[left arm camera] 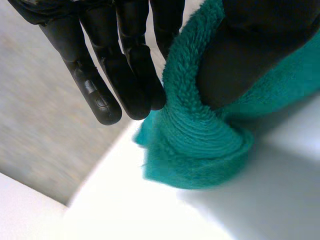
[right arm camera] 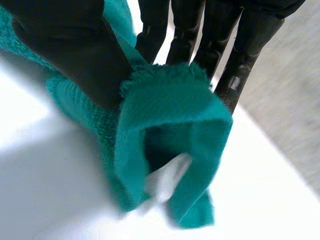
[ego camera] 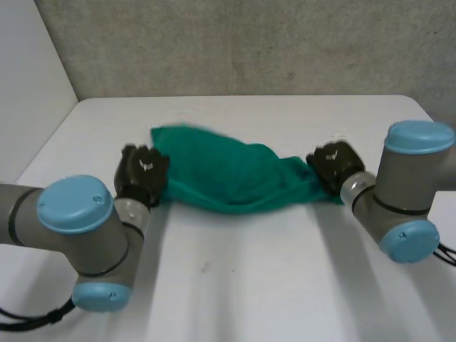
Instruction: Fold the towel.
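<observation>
**Towel held at both ends**

The green towel [ego camera: 235, 178] sags, bunched, between the two hands, low over the white worktop [ego camera: 249, 285]. The left hand [ego camera: 142, 171] pinches its left end between thumb and fingers. The right hand [ego camera: 333, 162] pinches the right end likewise.

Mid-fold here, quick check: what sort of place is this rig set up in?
Most likely a lab or test bench rather than a home. There is a bare white table with a plain grey wall behind it. A single green towel is pinched at its ends by the left hand and the right hand.
</observation>
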Controlling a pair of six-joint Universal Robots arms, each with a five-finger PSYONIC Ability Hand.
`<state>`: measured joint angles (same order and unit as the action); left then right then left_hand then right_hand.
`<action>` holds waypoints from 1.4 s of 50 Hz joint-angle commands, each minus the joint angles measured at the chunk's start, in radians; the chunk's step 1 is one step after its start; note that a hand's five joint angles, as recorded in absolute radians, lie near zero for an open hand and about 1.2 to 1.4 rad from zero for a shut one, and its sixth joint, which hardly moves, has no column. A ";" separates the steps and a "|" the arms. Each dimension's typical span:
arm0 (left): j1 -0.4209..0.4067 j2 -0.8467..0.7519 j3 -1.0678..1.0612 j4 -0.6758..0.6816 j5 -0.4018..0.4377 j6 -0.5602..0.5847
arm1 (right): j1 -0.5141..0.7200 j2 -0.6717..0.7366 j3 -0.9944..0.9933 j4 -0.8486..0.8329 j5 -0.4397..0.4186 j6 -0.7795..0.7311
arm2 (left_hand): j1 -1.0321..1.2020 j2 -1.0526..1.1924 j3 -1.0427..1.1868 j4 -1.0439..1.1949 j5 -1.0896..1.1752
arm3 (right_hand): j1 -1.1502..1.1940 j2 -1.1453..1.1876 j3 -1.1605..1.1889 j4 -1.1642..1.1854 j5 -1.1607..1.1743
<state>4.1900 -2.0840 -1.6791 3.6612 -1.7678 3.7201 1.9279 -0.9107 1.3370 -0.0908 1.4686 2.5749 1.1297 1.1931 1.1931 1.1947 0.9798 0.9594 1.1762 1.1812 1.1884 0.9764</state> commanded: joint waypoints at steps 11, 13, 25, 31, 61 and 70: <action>0.025 0.142 0.038 -0.355 0.039 0.009 | -0.006 0.006 0.034 0.065 -0.008 0.008 | -0.737 -0.800 -0.800 -0.802 -0.762 | 0.437 0.220 0.215 0.208 0.245; 0.033 0.154 0.039 -0.371 0.053 0.007 | -0.006 0.006 0.039 0.065 -0.008 0.008 | -0.737 -0.801 -0.801 -0.802 -0.762 | 0.437 0.220 0.215 0.208 0.245; 0.217 0.206 0.038 -0.507 0.199 -0.019 | -0.006 -0.013 0.053 0.065 -0.008 0.010 | -0.696 -0.759 -0.759 -0.761 -0.721 | 0.437 0.220 0.215 0.208 0.245; 0.255 0.199 0.021 -0.595 0.251 -0.132 | -0.004 -0.013 0.056 0.065 -0.008 0.010 | -0.670 -0.733 -0.733 -0.735 -0.694 | 0.437 0.220 0.215 0.208 0.245; 0.292 0.048 0.038 -0.469 0.392 -0.218 | -0.006 -0.030 0.053 0.078 -0.004 0.011 | 0.267 0.203 0.203 0.202 0.242 | 0.415 0.198 0.193 0.186 0.223; 0.266 0.219 0.024 -0.402 0.387 -0.235 | -0.044 -0.100 -0.033 0.331 -0.014 0.013 | 0.267 0.203 0.203 0.202 0.242 | -0.560 -0.777 -0.782 -0.789 -0.752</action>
<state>4.4764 -1.9766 -1.6463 3.2162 -1.3780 3.4974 1.9174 -0.9669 1.3762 0.0459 1.4654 2.5850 1.1332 1.1890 1.1837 1.1895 0.9642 0.4491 0.5275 0.5313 0.5336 0.3590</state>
